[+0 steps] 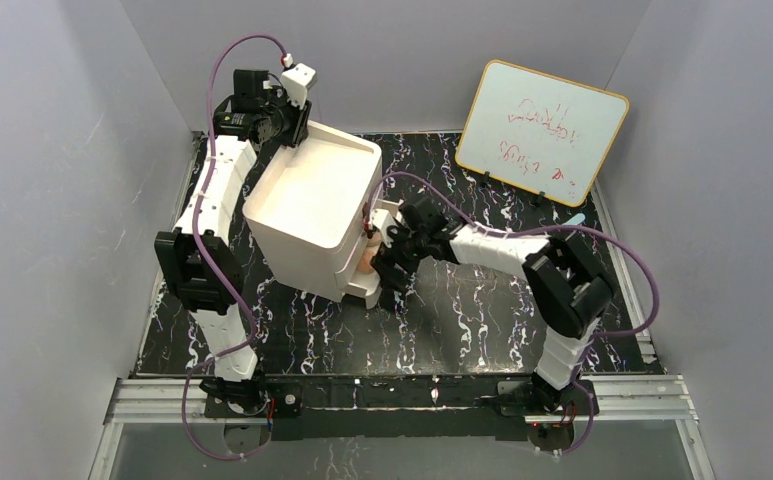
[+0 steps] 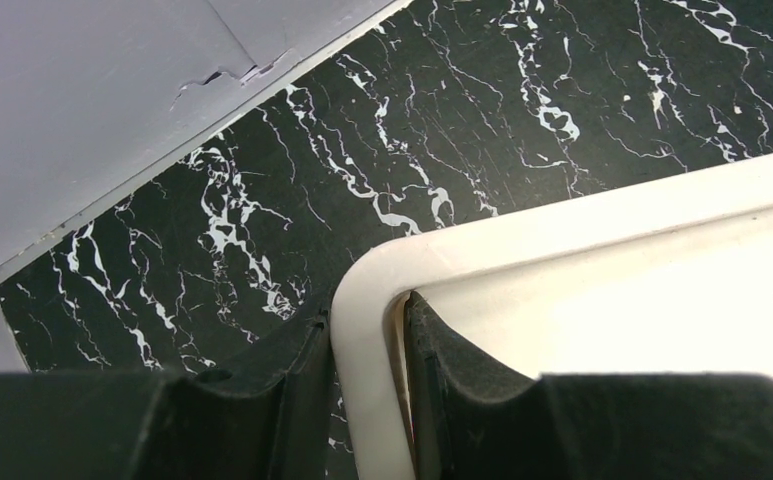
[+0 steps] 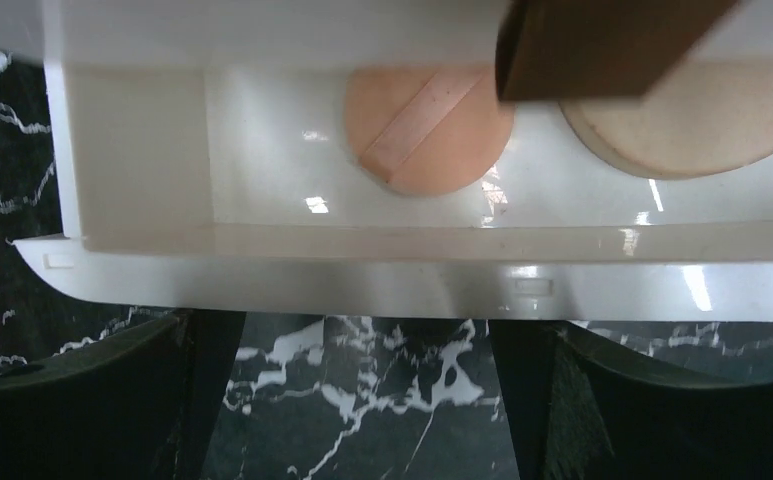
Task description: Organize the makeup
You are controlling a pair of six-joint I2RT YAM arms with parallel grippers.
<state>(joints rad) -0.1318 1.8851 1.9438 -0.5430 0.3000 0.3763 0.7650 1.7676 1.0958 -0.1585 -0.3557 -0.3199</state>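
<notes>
Two makeup discs lie in the open drawer [image 3: 412, 285], smaller disc [image 3: 427, 130] beside larger disc [image 3: 692, 120]; right gripper [image 3: 357, 380] spread wide just in front. Left gripper [image 2: 367, 310] clamps the organizer [image 2: 562, 230] rim.

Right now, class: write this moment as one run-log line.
left gripper: shut on box rim | right gripper: open, facing open drawer | drawer: small disc, large disc inside
</notes>
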